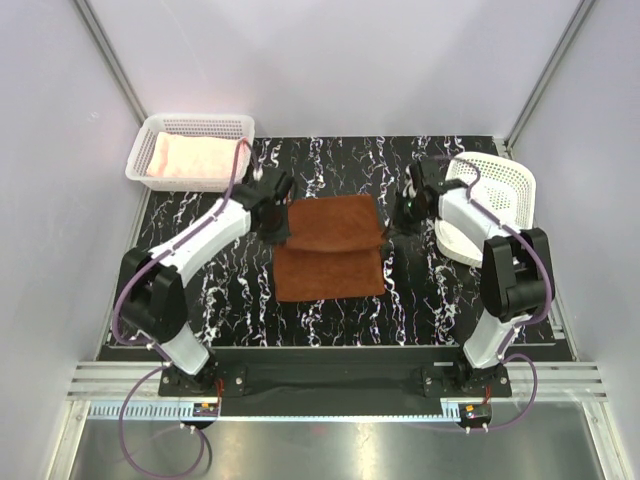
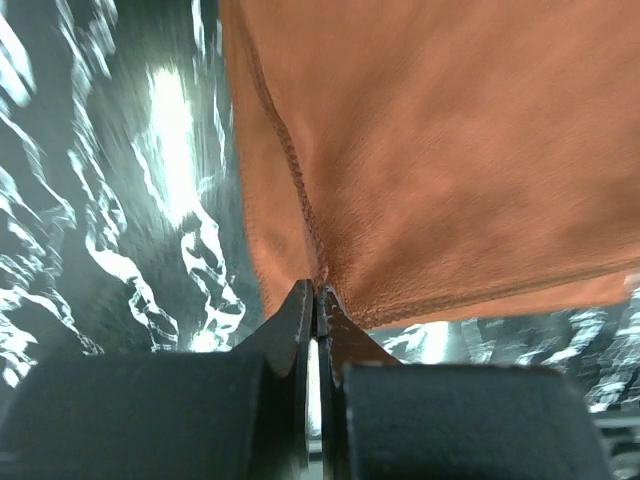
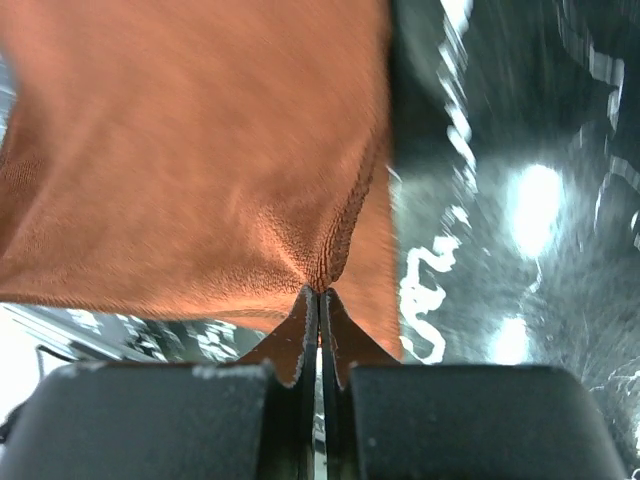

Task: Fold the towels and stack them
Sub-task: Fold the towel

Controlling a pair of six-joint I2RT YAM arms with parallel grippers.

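From above, my left claw and my right claw each pinch a far corner of the rust-brown cloth towel, raising that half over the near half, which lies mid-way across the black marbled counter. I judge the fold goes best if both corners travel level and together toward the near edge.

Left wrist: my jaws are pressed together on the stitched hem, and the cloth fans out taut.

Right wrist: the same tight pinch on the other corner, where the nap looks soft.

Marbled table: rust towel, two baskets
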